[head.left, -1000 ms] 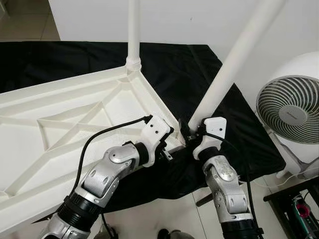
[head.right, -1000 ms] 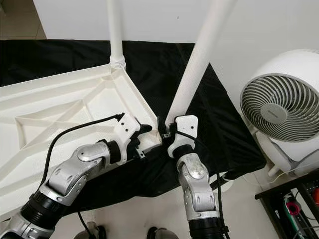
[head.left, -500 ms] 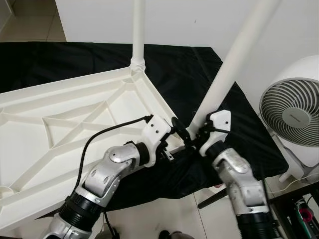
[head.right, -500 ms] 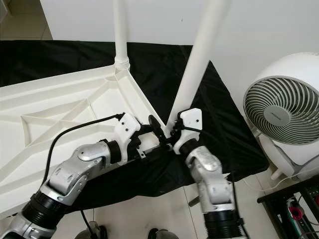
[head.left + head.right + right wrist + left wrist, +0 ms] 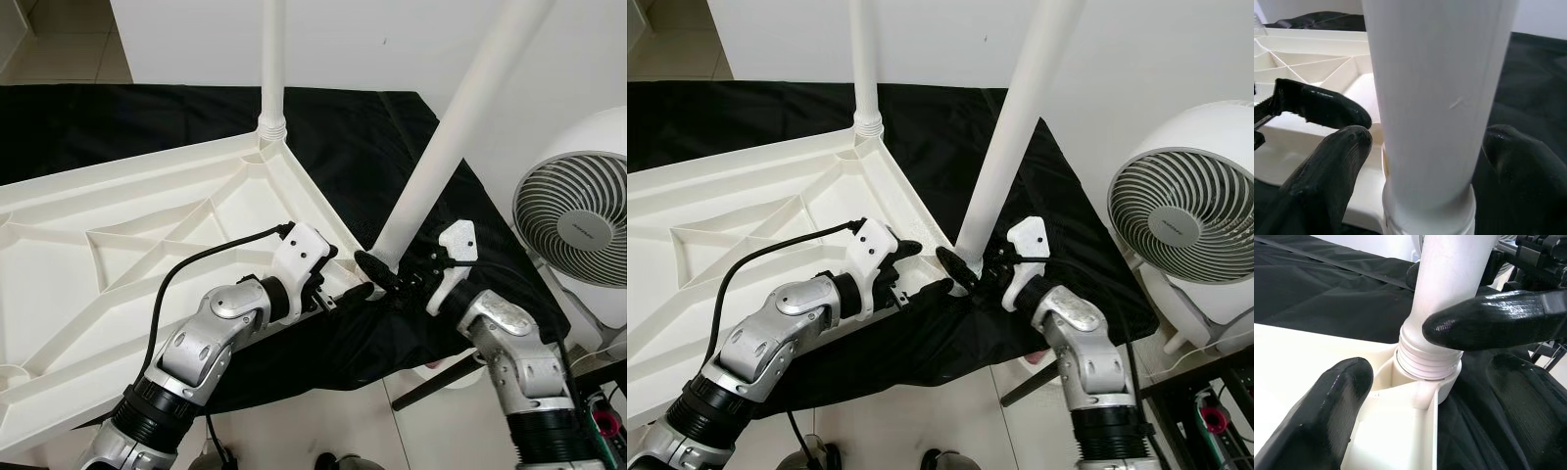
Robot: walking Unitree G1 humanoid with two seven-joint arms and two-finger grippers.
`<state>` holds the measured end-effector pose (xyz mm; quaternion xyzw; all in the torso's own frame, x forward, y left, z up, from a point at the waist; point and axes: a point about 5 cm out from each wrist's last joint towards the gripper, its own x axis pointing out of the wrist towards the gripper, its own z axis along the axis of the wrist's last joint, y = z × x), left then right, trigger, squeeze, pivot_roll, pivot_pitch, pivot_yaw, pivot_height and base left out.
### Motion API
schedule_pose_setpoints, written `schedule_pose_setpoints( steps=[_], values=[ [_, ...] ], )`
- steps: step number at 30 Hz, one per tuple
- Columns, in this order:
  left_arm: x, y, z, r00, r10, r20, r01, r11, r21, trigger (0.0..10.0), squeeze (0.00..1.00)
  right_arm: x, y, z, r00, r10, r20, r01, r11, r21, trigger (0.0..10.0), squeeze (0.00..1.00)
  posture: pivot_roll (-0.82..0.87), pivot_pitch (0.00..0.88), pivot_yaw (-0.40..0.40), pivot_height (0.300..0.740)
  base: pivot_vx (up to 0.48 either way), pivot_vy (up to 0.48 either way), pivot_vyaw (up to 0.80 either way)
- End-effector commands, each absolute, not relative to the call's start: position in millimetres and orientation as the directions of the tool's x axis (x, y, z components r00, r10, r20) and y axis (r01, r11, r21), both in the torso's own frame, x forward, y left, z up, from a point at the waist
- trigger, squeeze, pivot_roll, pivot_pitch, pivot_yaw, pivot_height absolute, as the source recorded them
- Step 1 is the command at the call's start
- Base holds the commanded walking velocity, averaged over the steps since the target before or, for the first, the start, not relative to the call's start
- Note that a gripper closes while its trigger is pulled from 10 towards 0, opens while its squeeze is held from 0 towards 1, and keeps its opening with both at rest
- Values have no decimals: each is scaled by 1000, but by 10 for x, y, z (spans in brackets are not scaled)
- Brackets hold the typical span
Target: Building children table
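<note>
White plastic tabletop [image 5: 127, 245] lies upside down, ribbed underside up, on a black cloth [image 5: 353, 127] spread over a table. Far corner has a white leg [image 5: 269, 59] already standing upright in its socket. At the near right corner a 2nd leg [image 5: 451, 137] leans up to the right, its threaded end sitting in the corner socket [image 5: 1420, 382].

Left gripper [image 5: 345, 291] is at that corner, fingers spread wide; one finger [image 5: 1488, 325] is over the tabletop, other low by the tabletop edge. Not clamped on anything.

Right gripper [image 5: 384, 273] comes in from the right, fingers [image 5: 1332, 171] set either side of the leg just above the threads, close to it; can't tell if they actually press it.

Room: white wall [image 5: 392, 39] at far side, light tiled floor [image 5: 323, 421] nr the robot. White fan [image 5: 578, 225] at right, off the cloth. Dark shelf [image 5: 588, 392] at near right corner.
</note>
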<state>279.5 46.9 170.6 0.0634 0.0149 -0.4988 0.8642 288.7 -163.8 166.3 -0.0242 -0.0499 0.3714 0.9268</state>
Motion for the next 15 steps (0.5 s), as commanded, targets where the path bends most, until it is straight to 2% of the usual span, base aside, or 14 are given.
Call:
schedule_pose_setpoints(
  steps=[1, 6, 13, 14, 15],
  values=[
    [2736, 439, 1688, 454, -885, -108, 891, 446, 91, 10000, 0, 2924, -1682, 1634, 705, 706, 60, -701, 708, -90, 10000, 0, 54, 117, -59, 740, 0, 0, 0],
    [2656, 467, 1633, 405, -904, -136, 914, 397, 85, 10000, 0, 3022, -1722, 1621, 710, 702, 58, -697, 712, -90, 10000, 0, 55, 115, -56, 740, 0, 0, 0],
    [2601, 544, 1519, 398, -896, -194, 917, 388, 89, 10000, 0, 3113, -1684, 1615, 707, 703, 74, -698, 711, -82, 9882, 0, 64, 117, -58, 740, 0, 0, 0],
    [2602, 549, 1528, 402, -896, -191, 916, 392, 87, 10000, 0, 3123, -1675, 1611, 705, 705, 75, -700, 709, -78, 7098, 0, 69, 117, -61, 740, 0, 0, 0],
    [2602, 549, 1528, 402, -896, -191, 916, 392, 87, 10000, 0, 3123, -1675, 1611, 705, 705, 75, -700, 709, -78, 7098, 0, 69, 117, -61, 740, 0, 0, 0]
  ],
)
